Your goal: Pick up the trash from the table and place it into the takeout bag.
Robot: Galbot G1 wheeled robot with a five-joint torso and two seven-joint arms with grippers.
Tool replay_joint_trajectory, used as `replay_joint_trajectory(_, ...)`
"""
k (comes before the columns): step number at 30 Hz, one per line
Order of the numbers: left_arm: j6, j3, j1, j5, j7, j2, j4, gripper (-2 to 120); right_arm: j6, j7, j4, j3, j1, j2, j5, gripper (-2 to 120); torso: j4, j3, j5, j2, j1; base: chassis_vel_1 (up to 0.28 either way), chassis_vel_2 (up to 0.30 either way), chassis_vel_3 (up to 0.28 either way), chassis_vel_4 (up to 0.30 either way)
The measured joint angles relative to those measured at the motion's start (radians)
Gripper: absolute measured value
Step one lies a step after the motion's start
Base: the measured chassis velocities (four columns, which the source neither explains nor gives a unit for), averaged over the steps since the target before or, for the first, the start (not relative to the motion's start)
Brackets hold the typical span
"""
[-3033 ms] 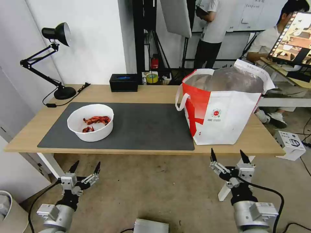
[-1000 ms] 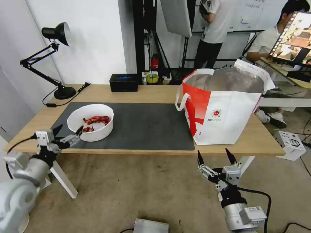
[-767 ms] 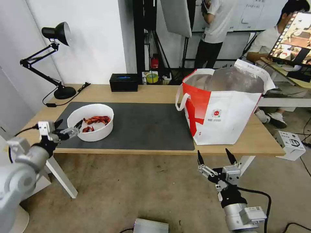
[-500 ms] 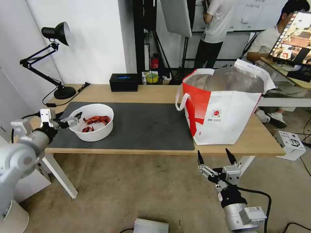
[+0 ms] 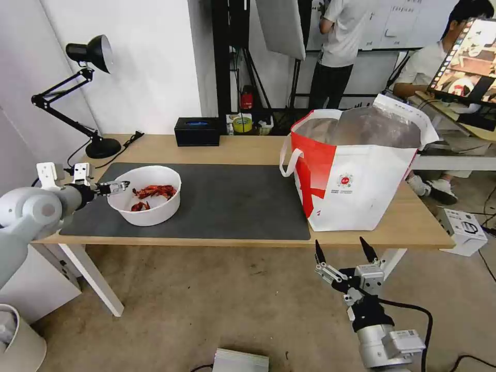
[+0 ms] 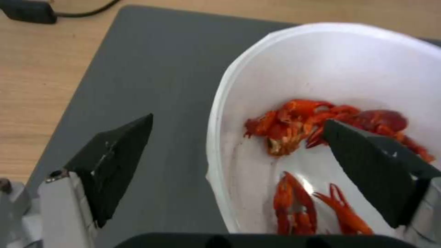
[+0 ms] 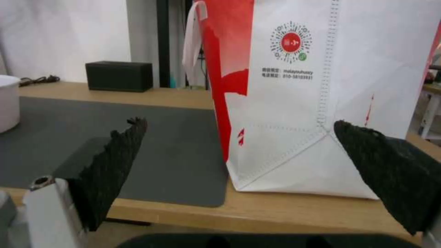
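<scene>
The trash is a white round bowl (image 5: 150, 214) with red shells (image 5: 154, 192) on the left of the dark grey mat (image 5: 237, 201) on the table (image 5: 243, 147). My left gripper (image 5: 111, 187) is open at the bowl's left rim. In the left wrist view, the left gripper (image 6: 239, 120) straddles the bowl (image 6: 367, 69) rim, one finger over the mat (image 6: 151, 69), the other over the shells (image 6: 321, 117). The takeout bag (image 5: 361, 186) stands open at the table's right. My right gripper (image 5: 339, 244) hangs open below the table's front edge, facing the bag (image 7: 294, 103).
A black tissue box (image 5: 197, 132) sits at the table's back edge. A desk lamp (image 5: 103, 149) with its cable stands at the back left corner. A white box (image 5: 465, 230) lies on the floor right of the table. People stand and sit behind the table.
My left arm has risen from below the table's front edge and reached over the left side to the bowl's rim, gripper open. The right gripper shifted slightly down and left, then held still.
</scene>
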Motion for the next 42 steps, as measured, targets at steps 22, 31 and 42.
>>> replay_joint_trajectory(22, -0.010, 0.027, -0.029, 0.050, 0.102, -0.062, 0.106, 93, 0.000, 0.000, 0.000, 0.000, 0.000, 0.000, 0.000, 100, 0.0000, 0.000, 0.0001, 0.000, 0.000, 0.000, 0.000, 0.000, 0.000)
replay_joint_trajectory(31, -0.012, 0.020, -0.011, 0.054, 0.111, -0.064, 0.082, 60, 0.000, 0.000, 0.000, 0.000, 0.000, 0.000, 0.000, 100, 0.0000, 0.000, 0.0002, 0.000, 0.000, 0.000, 0.000, 0.000, 0.000)
replay_joint_trajectory(42, -0.014, 0.011, 0.006, 0.056, 0.113, -0.066, 0.057, 21, 0.000, 0.000, 0.000, 0.000, 0.000, 0.000, 0.000, 100, -0.0001, 0.000, 0.0000, 0.000, 0.000, 0.000, 0.000, 0.000, 0.000)
